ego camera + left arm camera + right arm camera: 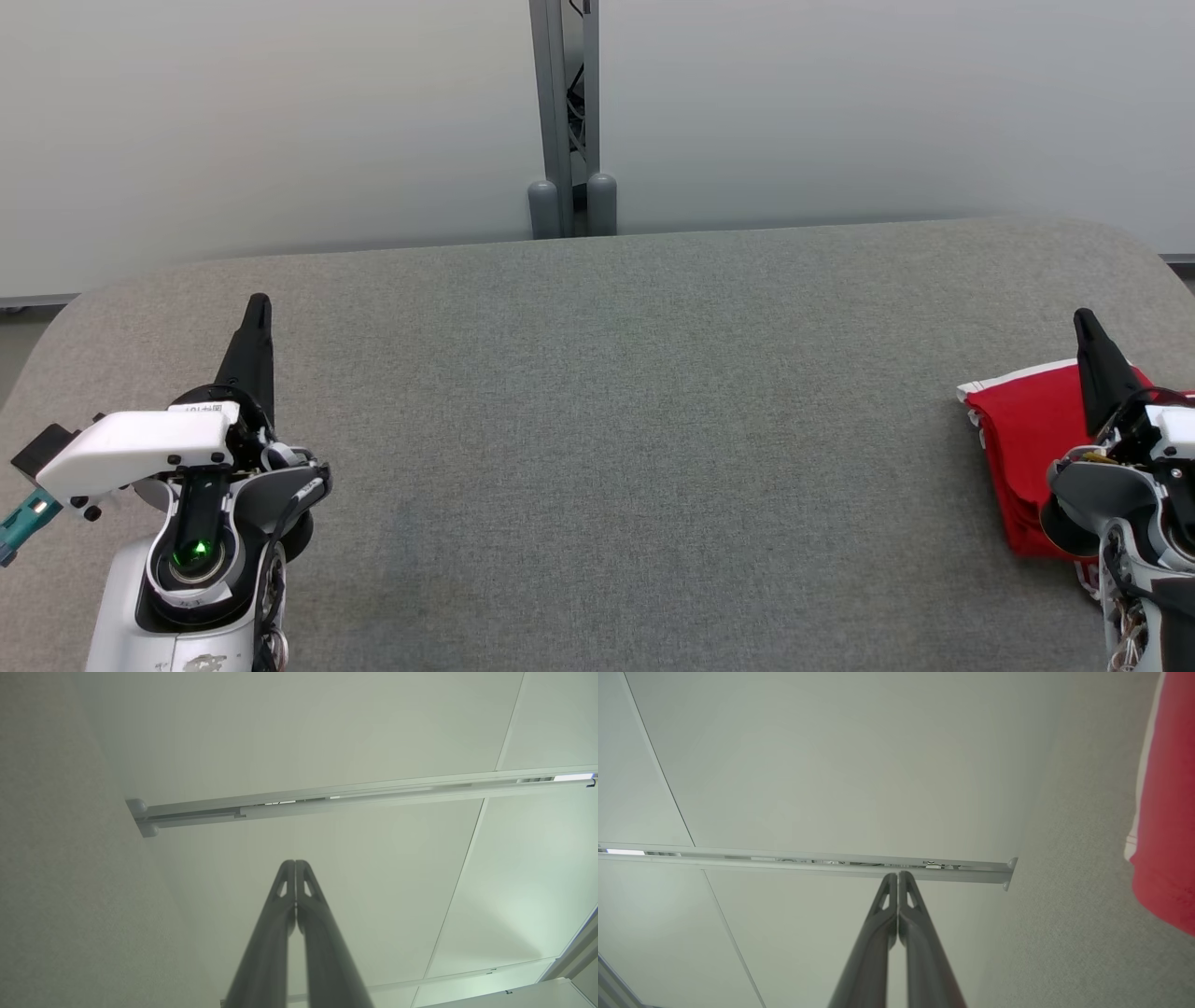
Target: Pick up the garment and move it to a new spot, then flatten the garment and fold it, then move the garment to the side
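Since the red garment [1022,439] lies folded at the right end of the table [597,420], near its edge, the right gripper [1086,322] close by could drag it off. Both it and the left gripper [259,303] are pinched together, holding nothing.
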Robot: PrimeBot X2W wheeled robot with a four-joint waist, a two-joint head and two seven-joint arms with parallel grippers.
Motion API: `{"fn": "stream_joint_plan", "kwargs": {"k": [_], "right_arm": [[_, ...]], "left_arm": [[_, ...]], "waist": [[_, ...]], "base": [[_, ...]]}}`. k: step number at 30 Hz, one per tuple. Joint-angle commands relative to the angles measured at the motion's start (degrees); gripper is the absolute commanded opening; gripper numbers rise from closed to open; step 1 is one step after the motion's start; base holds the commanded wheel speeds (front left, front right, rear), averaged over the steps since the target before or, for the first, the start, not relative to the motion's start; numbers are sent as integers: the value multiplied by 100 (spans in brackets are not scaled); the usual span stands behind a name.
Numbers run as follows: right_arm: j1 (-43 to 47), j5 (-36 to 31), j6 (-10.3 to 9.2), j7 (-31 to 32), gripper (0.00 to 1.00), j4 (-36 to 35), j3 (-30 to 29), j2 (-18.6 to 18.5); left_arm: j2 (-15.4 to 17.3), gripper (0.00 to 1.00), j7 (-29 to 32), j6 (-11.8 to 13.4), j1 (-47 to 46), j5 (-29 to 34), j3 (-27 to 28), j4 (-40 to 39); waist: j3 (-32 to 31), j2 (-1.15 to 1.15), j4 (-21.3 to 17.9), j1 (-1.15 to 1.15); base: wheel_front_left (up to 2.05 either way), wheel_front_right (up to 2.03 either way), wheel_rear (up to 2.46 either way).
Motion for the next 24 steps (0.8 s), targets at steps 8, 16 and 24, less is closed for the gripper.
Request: {"fn": "stream_joint_plan", "kwargs": {"k": [8, 16, 24], "right_arm": [[-28, 31, 0, 30, 0, 8, -10, -49], [-28, 31, 0, 30, 0, 8, -10, -49], [-28, 31, 0, 29, 0, 8, -11, -49]], "left_arm": [[16, 0, 17, 15, -68, -16, 21, -13], [16, 0, 17, 15, -68, -15, 21, -13], [16, 0, 17, 15, -68, -16, 21, -13]], "waist": [[0, 0, 0, 0], [0, 0, 0, 0], [0, 0, 0, 0]], "base": [[0, 0, 0], [0, 0, 0], [0, 0, 0]]}}
